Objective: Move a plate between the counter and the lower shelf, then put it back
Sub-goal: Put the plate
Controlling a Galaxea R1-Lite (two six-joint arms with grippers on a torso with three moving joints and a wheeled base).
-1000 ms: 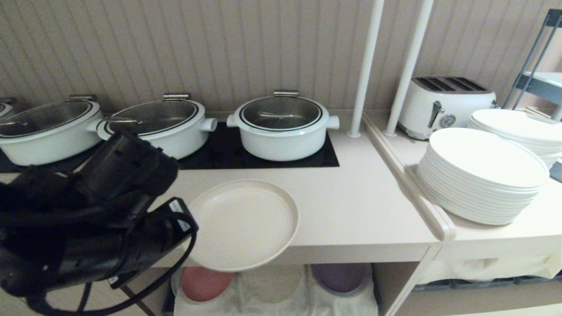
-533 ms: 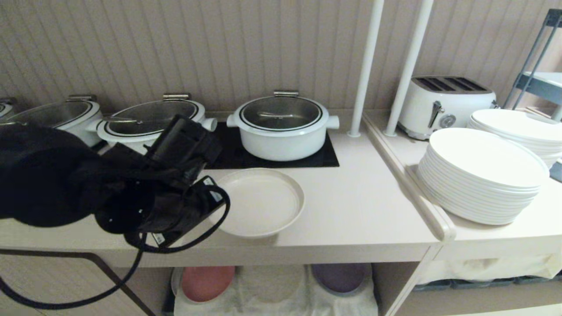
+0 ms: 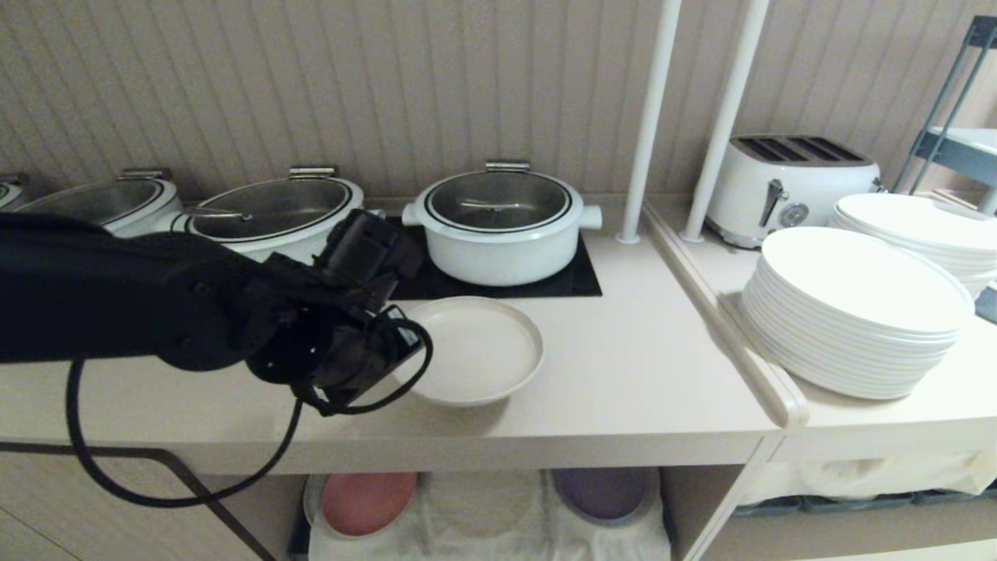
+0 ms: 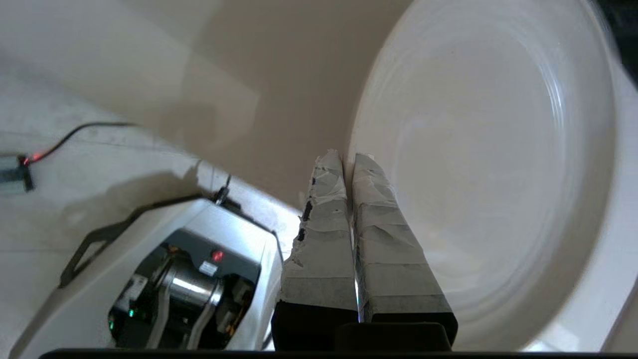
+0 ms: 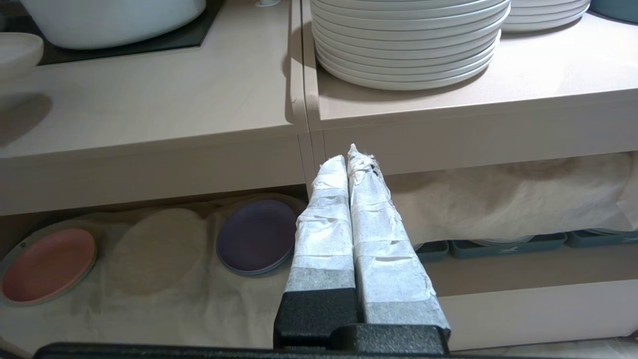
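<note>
The small cream plate [image 3: 479,351] hangs level just above the counter [image 3: 639,374], in front of the black cooking panel, and casts a shadow below. My left gripper [image 3: 405,352] is shut on the plate's left rim. In the left wrist view the taped fingers [image 4: 319,234] pinch that rim, one inside and one outside, around the gripper point [image 4: 347,157] on the plate [image 4: 498,174]. The lower shelf [image 3: 483,518] with its wrinkled cloth lies under the counter. My right gripper [image 5: 351,154] is shut and empty, parked low in front of the cabinet.
Three white lidded pots [image 3: 498,222] stand behind the plate. Two white poles [image 3: 646,125], a toaster [image 3: 794,183] and stacked white plates [image 3: 853,312] fill the right. A pink plate [image 3: 366,502] and a purple plate [image 3: 601,492] lie in the lower shelf.
My left arm has carried the plate from over the counter's front edge back towards the pots and a little right. The plate has levelled out and sunk close to the worktop.
</note>
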